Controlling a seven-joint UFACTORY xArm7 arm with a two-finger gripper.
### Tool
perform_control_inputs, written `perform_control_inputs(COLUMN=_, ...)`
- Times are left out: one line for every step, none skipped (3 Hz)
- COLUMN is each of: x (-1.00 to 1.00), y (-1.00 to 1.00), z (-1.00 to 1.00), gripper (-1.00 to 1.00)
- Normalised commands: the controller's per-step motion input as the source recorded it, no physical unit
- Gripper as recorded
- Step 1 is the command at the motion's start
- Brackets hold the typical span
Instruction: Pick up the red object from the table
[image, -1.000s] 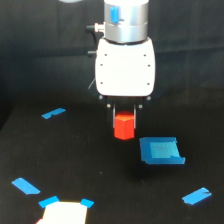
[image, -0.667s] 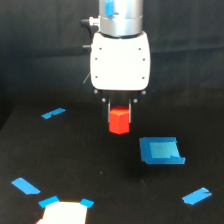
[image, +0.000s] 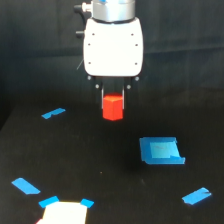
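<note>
The red object (image: 112, 108) is a small red-orange block hanging in the air above the black table (image: 100, 165). My gripper (image: 113, 102) is shut on its upper part, under the white body of the arm. The block's lower half shows below the dark fingers (image: 102, 95). It is clear of the table surface, left of and above the blue square patch (image: 161, 150) in the picture.
Blue tape pieces lie on the table: one at the exterior view's left (image: 53, 113), one at the lower left (image: 26, 186), one at the lower right (image: 196, 196). A white card with blue corners (image: 64, 210) sits at the bottom edge.
The arm has risen and shifted toward the exterior view's left, carrying the red block up with it, farther from the blue square patch.
</note>
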Motion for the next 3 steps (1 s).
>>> perform_control_inputs(x=0.05, y=0.53, z=0.70, gripper=-0.59)
perform_control_inputs(x=-0.36, y=0.04, z=-0.34, gripper=-1.00)
perform_control_inputs(x=-0.45, y=-0.39, z=-0.03, gripper=-0.53)
